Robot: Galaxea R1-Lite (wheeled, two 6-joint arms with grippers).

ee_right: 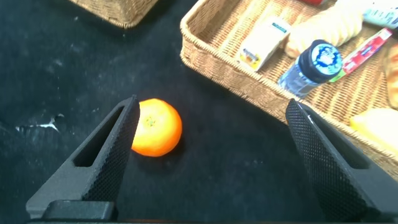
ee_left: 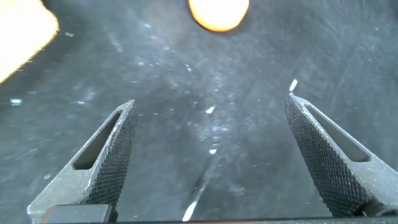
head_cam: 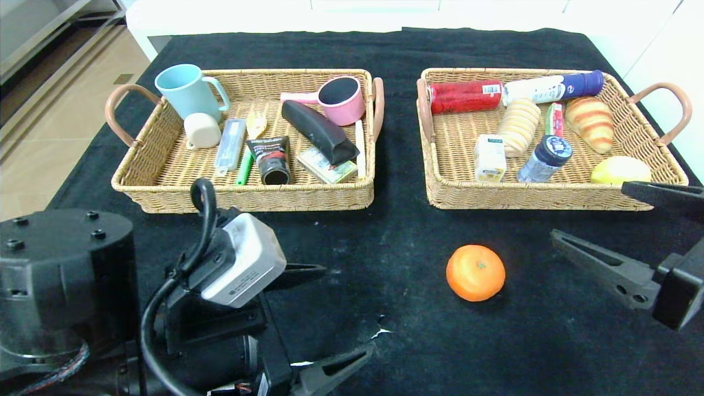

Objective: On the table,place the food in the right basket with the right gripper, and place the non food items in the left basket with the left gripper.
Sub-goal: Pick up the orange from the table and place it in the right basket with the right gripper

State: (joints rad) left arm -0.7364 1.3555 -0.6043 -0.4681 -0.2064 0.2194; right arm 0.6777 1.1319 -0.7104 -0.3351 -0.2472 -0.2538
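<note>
Meanwhile, the orange [head_cam: 475, 273] sat center-right on the counter [head_cam: 418, 341], right tool [head_cam: 624, 231] spread nearby; left tool [head_cam: 316, 313] spread too.

The pasta fork [head_cam: 248, 148] lies half hidden (yellow head mostly covered) beneath the black tube [head_cam: 269, 159].

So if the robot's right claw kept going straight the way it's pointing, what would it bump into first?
Probably the right basket. The open right end effector points toward it across the black table, one finger already beside the orange. Height is unclear, so it might hit the cloth first.
</note>
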